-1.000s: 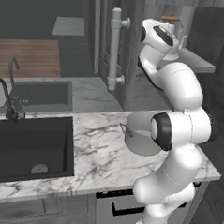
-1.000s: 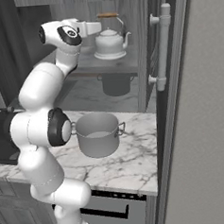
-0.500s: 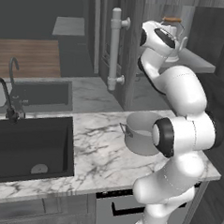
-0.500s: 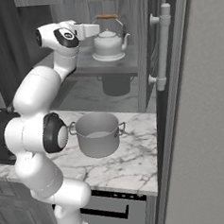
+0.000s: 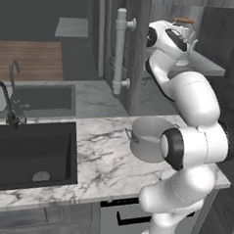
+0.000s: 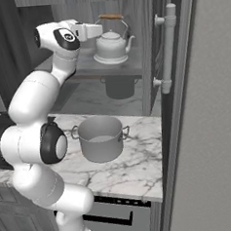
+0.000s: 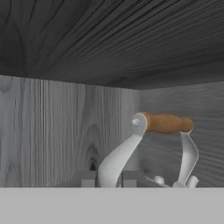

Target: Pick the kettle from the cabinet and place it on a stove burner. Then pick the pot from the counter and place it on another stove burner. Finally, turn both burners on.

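The kettle (image 6: pixel 111 45) was seen standing on a shelf inside the cabinet (image 6: pixel 150 46), its arched handle's lower end clamped between the nearly closed fingers of the tool (image 6: pixel 96 30), while the pot (image 6: pixel 101 138) was left on the worktop (image 6: pixel 140 159) below.

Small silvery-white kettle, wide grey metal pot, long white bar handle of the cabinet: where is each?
Small silvery-white kettle (image 6: pixel 110 46), right base view, rounded body.
Wide grey metal pot (image 6: pixel 101 145), right base view, front wall.
Long white bar handle (image 5: pixel 119 50), left base view, mid-bar.
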